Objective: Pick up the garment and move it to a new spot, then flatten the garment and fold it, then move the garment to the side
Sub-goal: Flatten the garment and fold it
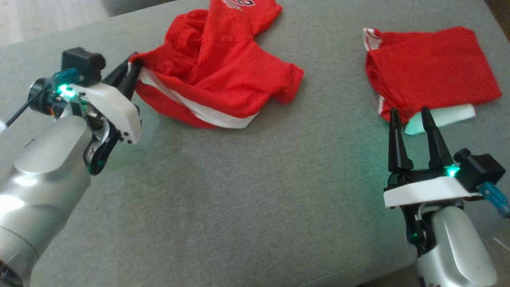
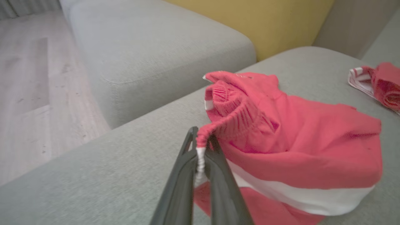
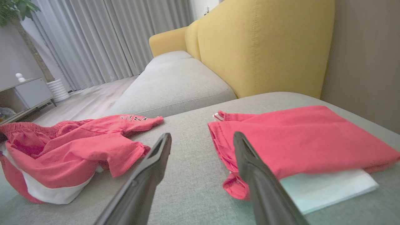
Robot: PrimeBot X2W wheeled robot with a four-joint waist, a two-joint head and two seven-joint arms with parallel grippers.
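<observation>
A crumpled red garment point(image 1: 215, 67) with a white stripe lies on the grey cushion at the back left. My left gripper point(image 1: 133, 69) is shut on its elastic waistband edge at the garment's left end. In the left wrist view the dark fingers point(image 2: 215, 175) pinch the red and white band of the garment point(image 2: 281, 150), which is pulled up a little. My right gripper point(image 1: 410, 117) stands open at the lower right, fingers pointing at the near edge of a second, folded red garment point(image 1: 430, 67). The right wrist view shows the crumpled garment point(image 3: 68, 150) at left and nothing between my right gripper point(image 3: 201, 139) fingers.
The folded red garment point(image 3: 300, 140) lies on a white folded cloth point(image 3: 328, 187) at the right. The grey cushion point(image 1: 255, 179) has free room in the middle and front. A yellow backrest point(image 3: 259, 43) and another grey seat point(image 2: 156, 50) lie beyond; wooden floor point(image 2: 34, 87) is at the left.
</observation>
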